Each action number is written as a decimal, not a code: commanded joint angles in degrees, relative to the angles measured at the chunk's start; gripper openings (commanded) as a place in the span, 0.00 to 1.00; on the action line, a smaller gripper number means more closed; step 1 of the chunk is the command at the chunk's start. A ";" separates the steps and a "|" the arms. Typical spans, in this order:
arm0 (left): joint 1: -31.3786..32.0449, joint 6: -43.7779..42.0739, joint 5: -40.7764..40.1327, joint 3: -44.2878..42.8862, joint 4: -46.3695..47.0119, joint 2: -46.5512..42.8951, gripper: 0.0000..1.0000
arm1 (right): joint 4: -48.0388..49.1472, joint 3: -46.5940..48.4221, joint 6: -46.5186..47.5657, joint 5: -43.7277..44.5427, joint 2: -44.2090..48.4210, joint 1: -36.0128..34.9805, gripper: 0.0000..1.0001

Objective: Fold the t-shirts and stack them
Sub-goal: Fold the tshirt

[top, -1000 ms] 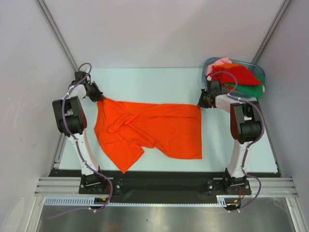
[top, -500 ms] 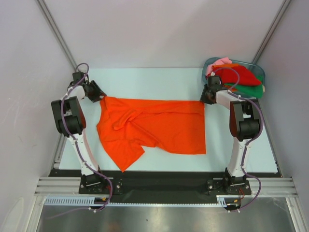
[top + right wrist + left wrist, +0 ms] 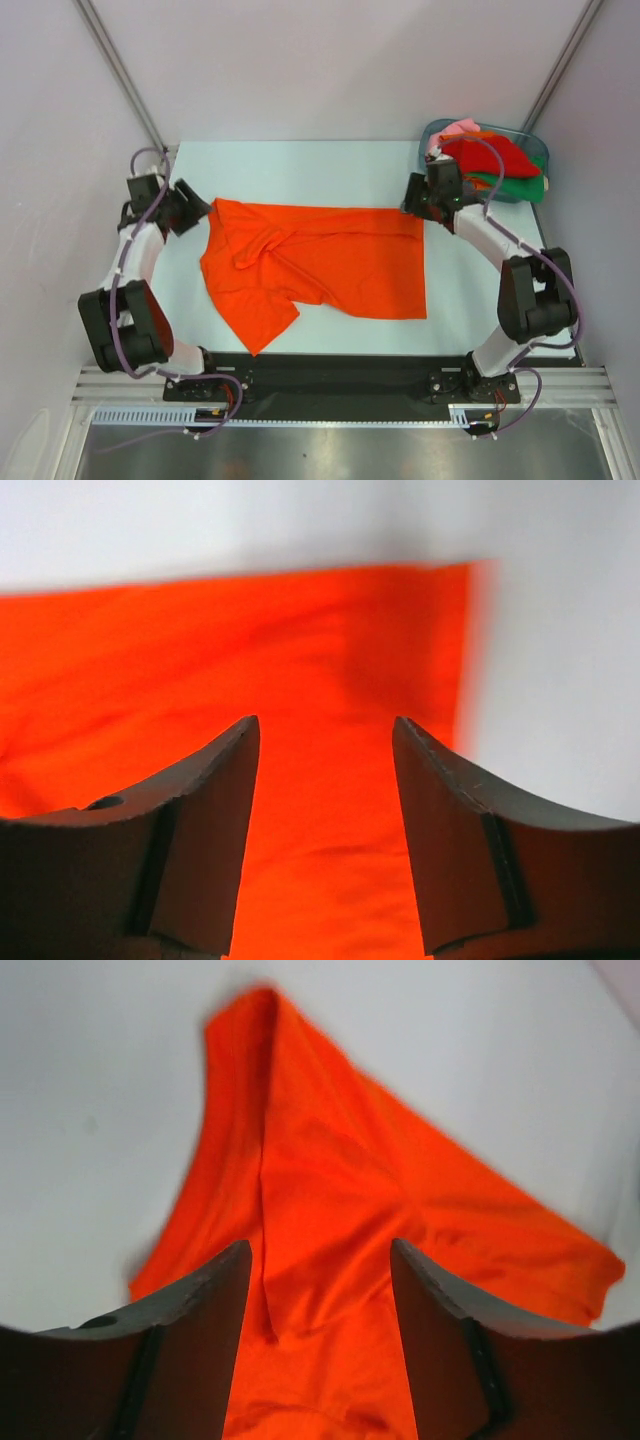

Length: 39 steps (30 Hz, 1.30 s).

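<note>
The left hand (image 3: 193, 209) hangs spread, empty, beside the left end of the bright orange short-sleeved cloth t-shirt (image 3: 330, 265), lying mostly flat on the pale surface (image 3: 300, 170); the right hand (image 3: 413, 202), likewise spread, hovers at its far right corner. Laying-out seems unfinished; folding needs 2 fresh edge pinches.

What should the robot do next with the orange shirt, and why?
Probably lower the left gripper onto the rumpled left end of the orange shirt and pull it flat. Both it and the right gripper stand open and empty, and that end is too creased to fold neatly.
</note>
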<state>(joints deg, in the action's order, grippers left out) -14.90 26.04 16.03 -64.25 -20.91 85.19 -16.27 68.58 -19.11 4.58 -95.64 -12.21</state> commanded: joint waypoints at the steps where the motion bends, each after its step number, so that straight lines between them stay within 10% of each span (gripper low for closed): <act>1: 0.13 3.12 7.24 13.49 1.21 -1.85 0.61 | 9.83 -5.02 -10.28 -13.60 2.47 -8.58 0.61; 8: 0.30 6.04 8.93 20.91 6.66 -4.68 0.52 | 33.55 -3.72 -28.23 -17.24 -8.13 -23.81 0.57; 11: 0.22 5.16 9.71 20.57 7.02 -3.45 0.57 | 38.58 1.18 -32.37 -18.19 -16.21 -28.13 0.37; 20: 0.83 5.42 9.98 20.83 7.64 -0.46 0.44 | 41.67 8.15 -38.54 -18.20 -28.11 -32.79 0.36; 31: 2.50 5.86 9.81 21.88 9.39 2.61 0.53 | 42.03 13.33 -40.39 -17.67 -34.61 -33.23 0.41; 39: 3.03 6.04 10.51 21.36 10.27 4.11 0.35 | 41.50 17.90 -41.88 -18.55 -38.04 -33.41 0.41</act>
<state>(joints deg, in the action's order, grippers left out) -12.32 31.68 25.04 -42.54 -12.56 89.41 23.49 83.13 -59.99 -13.89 -132.57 -45.21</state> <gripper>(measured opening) 0.360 0.410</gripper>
